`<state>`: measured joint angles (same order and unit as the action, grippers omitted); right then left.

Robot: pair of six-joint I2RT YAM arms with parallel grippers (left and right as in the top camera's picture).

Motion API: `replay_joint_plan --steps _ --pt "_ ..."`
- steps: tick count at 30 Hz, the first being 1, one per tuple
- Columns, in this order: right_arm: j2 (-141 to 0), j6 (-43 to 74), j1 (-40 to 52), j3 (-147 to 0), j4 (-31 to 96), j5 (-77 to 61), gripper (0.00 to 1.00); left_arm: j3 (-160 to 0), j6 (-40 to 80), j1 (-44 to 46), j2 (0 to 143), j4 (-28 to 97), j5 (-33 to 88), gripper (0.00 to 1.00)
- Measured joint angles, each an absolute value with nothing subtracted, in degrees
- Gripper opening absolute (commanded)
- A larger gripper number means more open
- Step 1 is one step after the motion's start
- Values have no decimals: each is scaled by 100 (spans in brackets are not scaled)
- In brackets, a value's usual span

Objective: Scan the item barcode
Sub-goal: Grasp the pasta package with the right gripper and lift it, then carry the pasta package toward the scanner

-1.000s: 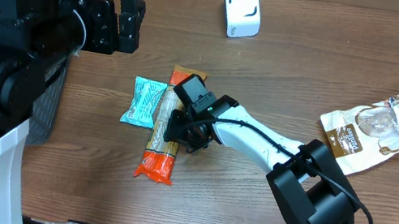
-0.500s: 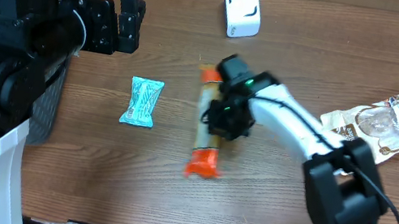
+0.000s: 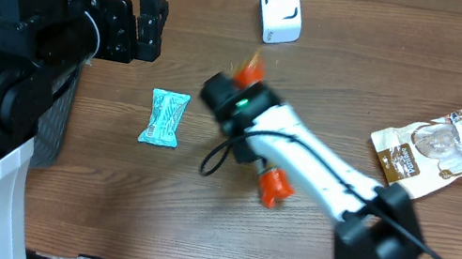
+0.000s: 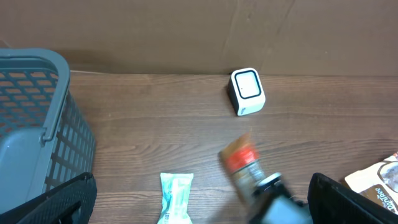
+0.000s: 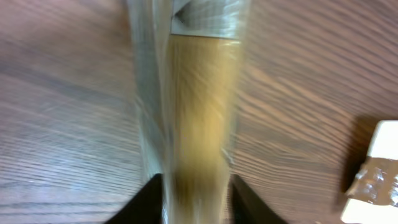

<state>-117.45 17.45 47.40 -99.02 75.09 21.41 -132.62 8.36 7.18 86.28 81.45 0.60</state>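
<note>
The orange-ended snack packet shows blurred over the middle of the table, in front of the white scanner; it runs lengthwise between the right gripper's fingers, clamped on its sides; the left gripper stands wide apart, well clear of it.

Even, soft room light; strong motion blur
Right wrist view was smeared all over, the orange packet streaked lengthwise; overhead its ends were blurred, the table sharp, shadows faint.
</note>
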Motion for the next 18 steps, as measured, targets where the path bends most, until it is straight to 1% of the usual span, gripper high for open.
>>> replay_joint_plan --steps 1,2,4,6,8,9,11,14,15,18 --pt "-11867 1704 4860 -9909 7502 2191 58 -13262 834 718 8628 8143 60 100" --pt "-12005 1634 4978 -9909 7505 2246 63 -13262 836 718 8628 8145 60 100" --pt "-12158 1597 5072 -9909 7476 2239 66 -13262 836 718 8628 8145 60 100" --pt "-12204 1590 5072 -9909 7432 2198 72 -13262 836 718 8628 8145 58 100" --pt "-12199 1577 5006 -9961 7417 2134 81 -13262 836 718 8628 8145 60 100" --pt "-12197 1546 4932 -10025 7389 2082 88 -13262 836 718 8628 8141 60 100" --pt "-12149 1485 4746 -10110 7330 1896 100 -13262 836 718 8628 8143 58 100" --pt "-11904 1181 4252 -10180 7301 1286 100 -13262 836 718 8628 8145 60 100" --pt "-11712 908 3837 -10230 7352 768 100 -13262 836 718 8628 8145 60 100" --pt "-11478 327 3116 -10274 7555 -353 100 -13262 836 718 8628 8143 60 100"
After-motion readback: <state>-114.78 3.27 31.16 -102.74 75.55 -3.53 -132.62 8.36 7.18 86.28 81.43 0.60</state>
